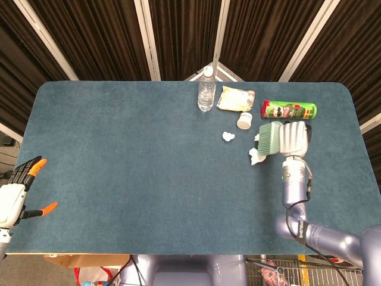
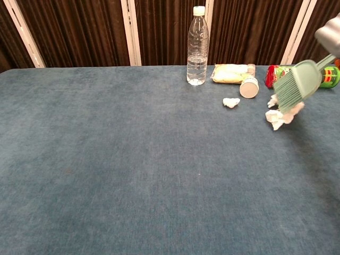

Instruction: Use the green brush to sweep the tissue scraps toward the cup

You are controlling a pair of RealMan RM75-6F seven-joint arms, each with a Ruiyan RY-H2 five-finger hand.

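Right of centre in the head view, green brush [image 1: 269, 137] gripped by right hand [image 1: 294, 139], bristles pointing left over a tissue scrap [image 1: 255, 156]. Chest view: brush [image 2: 293, 87] tilted, bristles down at upper right, touching the scrap pile [image 2: 276, 118]. Another scrap [image 1: 228, 136] lies apart to the left, near the cup [image 1: 244, 121], which lies on its side. Behind, along the far edge: water bottle [image 1: 206, 89], snack bag [image 1: 235, 98], chips can [image 1: 289, 110]. Table [image 1: 119, 167] wide open across the whole left and lower frame. Left hand [image 1: 16, 190] at lower-left edge, off the table, fingers spread, holding nothing.
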